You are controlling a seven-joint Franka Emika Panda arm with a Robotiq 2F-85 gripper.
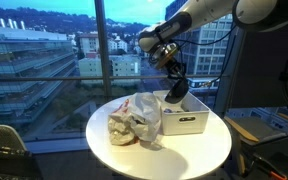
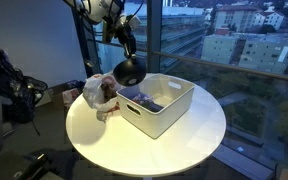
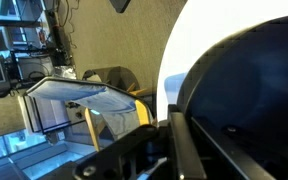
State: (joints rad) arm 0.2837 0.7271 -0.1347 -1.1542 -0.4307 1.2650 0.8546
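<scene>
Gripper (image 2: 123, 40) is reaching in from the arm at the top of both exterior views and is clamping its jaws together on the rim of a black bowl (image 2: 129, 70). It is hanging in the air with its long axis running close to vertical, the gripped rim pointing up into the jaws and the opposite rim pointing down. In an exterior view the bowl (image 1: 177, 88) is leaning a little, its body slanting off to one side of the gripper (image 1: 169, 62) above. The bowl is hovering just above the white bin (image 2: 176, 108), near the bin's far rim, without clearly touching it. The bin (image 1: 184, 124) is sitting on a round white table (image 2: 184, 152), and some dark items are lying inside it, too small to make out. A crumpled plastic bag (image 2: 101, 92) is resting on the table just beside the bin, touching or almost touching its wall (image 1: 134, 118). In the wrist view the dark rounded bowl (image 3: 249, 95) is filling the right side, with the bright tabletop (image 3: 189, 45) showing behind it.
</scene>
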